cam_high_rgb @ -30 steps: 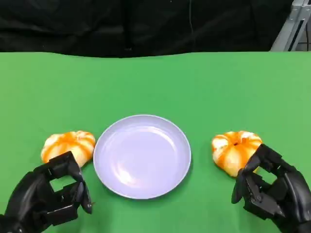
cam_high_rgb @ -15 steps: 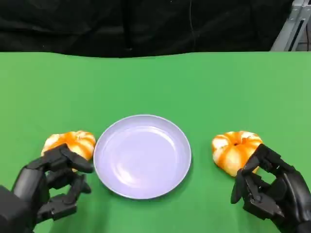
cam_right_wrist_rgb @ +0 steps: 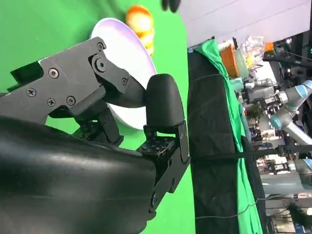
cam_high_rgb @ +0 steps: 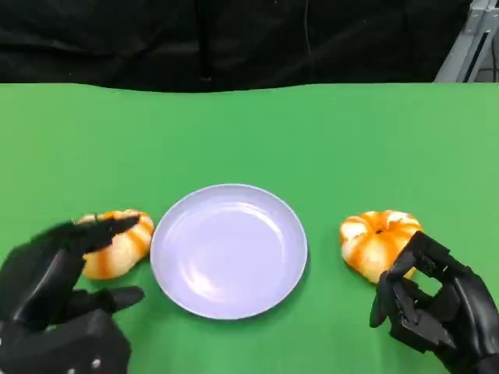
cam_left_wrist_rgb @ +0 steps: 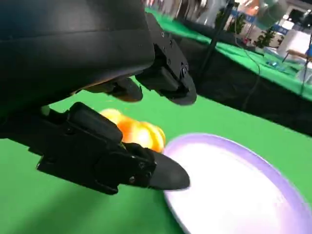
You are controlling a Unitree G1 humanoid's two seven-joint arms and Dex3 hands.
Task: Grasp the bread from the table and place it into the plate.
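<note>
Two breads (cam_high_rgb: 117,243) (cam_high_rgb: 379,241); one plate (cam_high_rgb: 228,300); two hands (cam_high_rgb: 58,292) (cam_high_rgb: 433,308).

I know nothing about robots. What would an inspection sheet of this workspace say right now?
Surface: green cloth-covered table, flat.
Job's things: round lavender plate, nothing in it; orange-and-white pumpkin-shaped bread at its left; a second like bread at its right.
Clutter: nothing seen.
Hands: left hand open, fingers spread, reaching over the left bread; right hand beside the right bread, holding nothing, fingers curled.
Cables: nothing seen on the table.
Surroundings: black curtain behind the table.
</note>
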